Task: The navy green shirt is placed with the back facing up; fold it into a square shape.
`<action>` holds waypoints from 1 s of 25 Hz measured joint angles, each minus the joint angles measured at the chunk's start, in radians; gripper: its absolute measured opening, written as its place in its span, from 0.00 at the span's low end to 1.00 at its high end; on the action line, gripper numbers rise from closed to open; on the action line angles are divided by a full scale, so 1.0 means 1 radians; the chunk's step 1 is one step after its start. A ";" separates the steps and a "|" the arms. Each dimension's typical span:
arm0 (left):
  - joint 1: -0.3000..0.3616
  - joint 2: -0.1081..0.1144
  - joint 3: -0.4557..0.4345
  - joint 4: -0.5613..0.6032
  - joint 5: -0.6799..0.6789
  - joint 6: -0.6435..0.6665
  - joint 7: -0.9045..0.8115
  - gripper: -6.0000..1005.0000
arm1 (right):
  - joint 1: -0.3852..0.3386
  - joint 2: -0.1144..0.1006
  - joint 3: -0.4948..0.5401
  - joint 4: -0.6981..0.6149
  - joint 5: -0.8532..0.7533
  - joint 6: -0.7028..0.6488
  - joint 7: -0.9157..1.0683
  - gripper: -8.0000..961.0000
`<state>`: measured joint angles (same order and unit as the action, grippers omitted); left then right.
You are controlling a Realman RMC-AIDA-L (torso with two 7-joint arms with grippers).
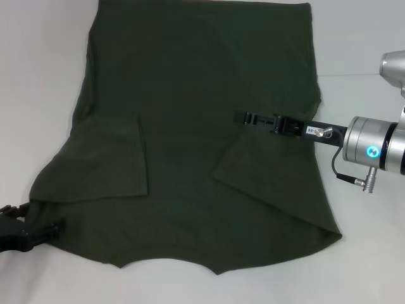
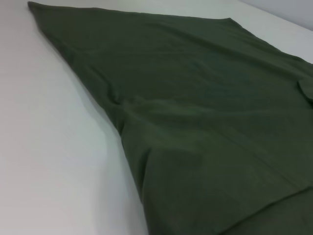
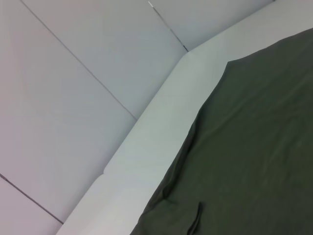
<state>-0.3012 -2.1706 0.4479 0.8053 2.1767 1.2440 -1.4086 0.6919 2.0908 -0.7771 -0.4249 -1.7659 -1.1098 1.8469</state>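
Both sleeves lie folded inward on the shirt (image 1: 196, 126); right gripper (image 1: 243, 118), jaws open, could drag cloth crooked, while left gripper (image 1: 54, 229), jaws' state untellable, sits at the bench's (image 1: 38, 76) near-left corner.

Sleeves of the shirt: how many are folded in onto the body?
2. On the navy green shirt, the left sleeve lies folded inward, and the right sleeve lies folded inward under the right gripper.

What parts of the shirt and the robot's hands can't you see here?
- Shirt front: it faces the table in every view.
- Shirt's far edge: cut off by the head view's top edge.
- Left end effector: mostly cut off at the head view's lower left corner, at the shirt's corner.
- Right end effector: black against the dark shirt, so its grip is unclear.
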 joint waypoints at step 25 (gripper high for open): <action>-0.002 0.000 0.012 0.055 0.042 0.014 -0.073 0.46 | -0.003 0.000 0.001 0.000 0.011 0.001 0.000 0.95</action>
<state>-0.3035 -2.1702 0.4596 0.8600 2.2190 1.2575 -1.4817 0.6891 2.0908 -0.7761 -0.4249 -1.7545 -1.1090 1.8469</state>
